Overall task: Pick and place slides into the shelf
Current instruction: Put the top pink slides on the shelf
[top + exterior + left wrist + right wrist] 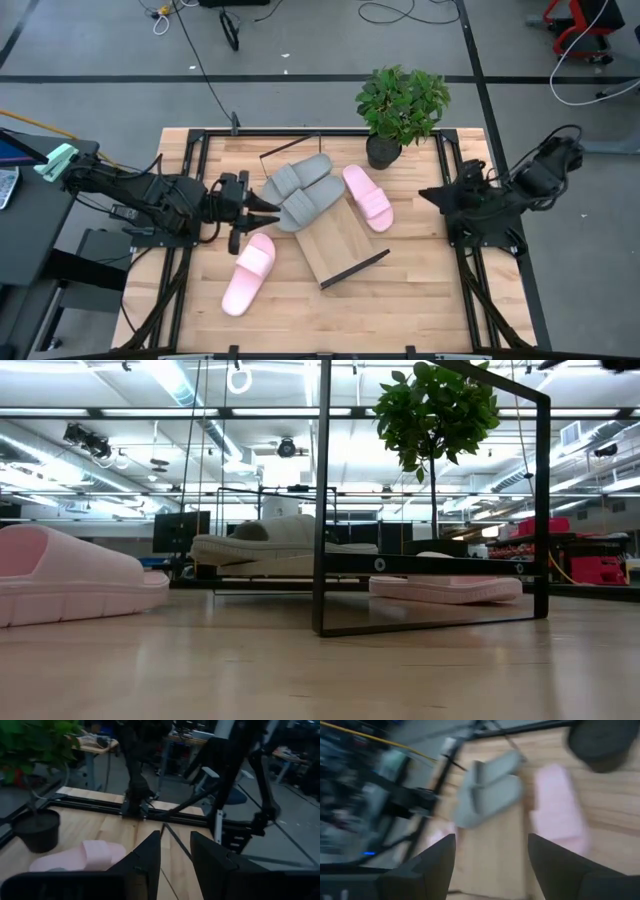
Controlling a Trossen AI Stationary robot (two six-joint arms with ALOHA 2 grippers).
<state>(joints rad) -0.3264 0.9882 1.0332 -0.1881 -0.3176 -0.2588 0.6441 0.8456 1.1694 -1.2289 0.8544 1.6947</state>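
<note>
Two grey slides (pixel 300 190) lie side by side on the far end of the shelf (pixel 338 243), a light-wood board with thin black end frames that stands askew mid-table. One pale pink slide (pixel 367 197) lies sole down on the table by the shelf's right side. The other pink slide (pixel 249 272) lies near the left. My left gripper (pixel 268 205) is open, level, with its fingertips just left of the grey slides and nothing between them (pixel 175 860). My right gripper (pixel 428 195) is moving at the table's right edge, open wide (pixel 492 865).
A potted plant (pixel 400 105) stands at the far edge, close behind the pink slide and the shelf. In the low view the shelf's black end frame (pixel 540 510) stands tall in front of the grey slide (pixel 275 540). Bare tabletop (pixel 420 290) lies near and right.
</note>
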